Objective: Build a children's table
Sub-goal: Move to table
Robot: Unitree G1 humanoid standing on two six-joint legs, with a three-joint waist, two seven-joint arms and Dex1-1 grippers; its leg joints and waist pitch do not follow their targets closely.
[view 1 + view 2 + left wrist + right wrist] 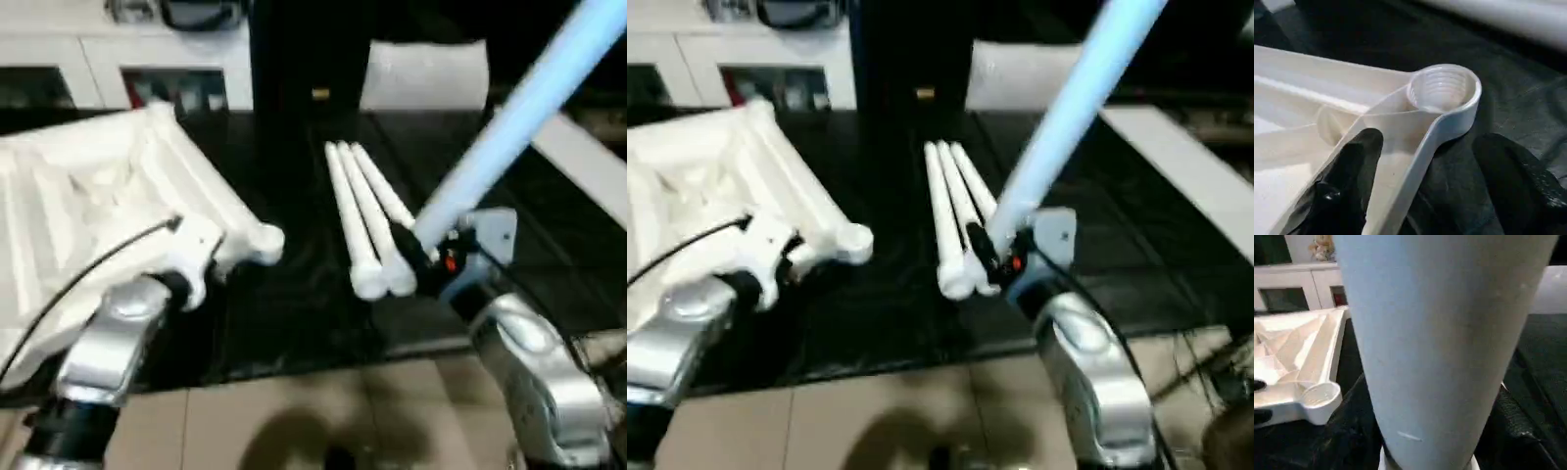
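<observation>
I see the tabletop (108,196) lying ribbed underside up on the black work surface (294,294), on my left side, with one round corner socket (1442,90) pointing toward the middle of the surface. The left gripper (1425,191) straddles the tabletop's rim just behind that socket: one black finger (1347,186) rests inside on the ribbed underside, and the other finger (1518,186) sits outside the rim over the black surface. The jaws stand apart on either side of the rim, and I cannot tell whether they are pressing on it. The socket's inner wall shows ridged thread rings. The right gripper (431,257) is clamped on the thick end of one table leg (529,108), which rises at a slant up and away toward my right. In the right wrist view this held leg (1444,342) stands close in front of the camera, with the tabletop and its corner socket (1320,394) off to one side. Three more legs (367,220) lie side by side on the black surface between the tabletop and the right gripper, thick ends toward me. A white cabinet (98,59) with dark compartments stands behind the surface.
</observation>
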